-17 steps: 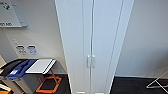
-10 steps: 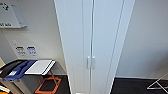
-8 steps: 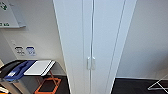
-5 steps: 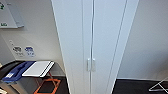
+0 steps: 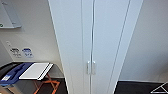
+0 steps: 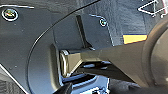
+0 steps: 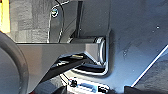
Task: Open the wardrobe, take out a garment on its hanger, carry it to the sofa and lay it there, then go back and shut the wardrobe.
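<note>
The wardrobe [image 5: 72, 45] stands straight ahead in the head view, tall and white. Both of its doors are shut, with a thin seam running down the middle. Its pair of small white vertical handles [image 5: 91, 67] sits low on the doors, either side of the seam. The left and right wrist views take in my own dark plate and jointed bar over dark floor.
Left of the wardrobe stands a blue bin [image 5: 11, 75] with a white board [image 5: 35, 70] over an orange folding stand [image 5: 51, 86]. Small signs [image 5: 21, 52] hang on the white wall. A thin white wire frame [image 5: 160, 88] shows at the lower right over dark floor.
The whole head picture has grown slightly: the camera has come closer to the wardrobe, and the handles sit a little lower. The doors stay shut.
</note>
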Robot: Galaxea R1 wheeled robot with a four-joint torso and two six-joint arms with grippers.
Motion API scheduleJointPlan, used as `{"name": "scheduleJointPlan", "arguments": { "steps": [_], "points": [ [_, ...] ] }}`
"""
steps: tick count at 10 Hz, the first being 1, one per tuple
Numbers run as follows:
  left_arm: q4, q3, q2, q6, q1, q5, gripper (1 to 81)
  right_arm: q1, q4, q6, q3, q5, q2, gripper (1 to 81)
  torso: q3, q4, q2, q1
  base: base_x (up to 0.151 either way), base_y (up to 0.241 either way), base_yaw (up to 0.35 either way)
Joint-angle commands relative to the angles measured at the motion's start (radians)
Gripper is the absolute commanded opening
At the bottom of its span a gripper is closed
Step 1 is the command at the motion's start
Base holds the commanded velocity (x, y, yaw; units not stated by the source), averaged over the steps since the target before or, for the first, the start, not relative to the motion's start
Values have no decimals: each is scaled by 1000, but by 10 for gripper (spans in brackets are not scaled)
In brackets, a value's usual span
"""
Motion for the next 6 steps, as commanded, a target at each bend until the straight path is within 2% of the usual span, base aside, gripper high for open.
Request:
{"name": "scheduleJointPlan", "arguments": {
  "steps": [1, 4, 5, 6],
  "points": [
    [12, 17, -8, 3, -20, 61, 811, 20, -12, -3, 13, -59, -11, 811, 0, 0, 0, 0, 113, 0, 0],
    [12, 17, -8, 3, -20, 61, 811, 22, -12, -3, 13, -59, -9, 811, 0, 0, 0, 0, 108, 0, 0],
    [12, 17, -8, 3, -20, 61, 811, 23, -12, -3, 13, -59, -8, 811, 0, 0, 0, 0, 75, 0, 0],
    [12, 17, -8, 3, -20, 64, 811, 23, -14, -3, 12, -61, -8, 811, 0, 0, 0, 1, 0, 0, 0]
  ]
}}
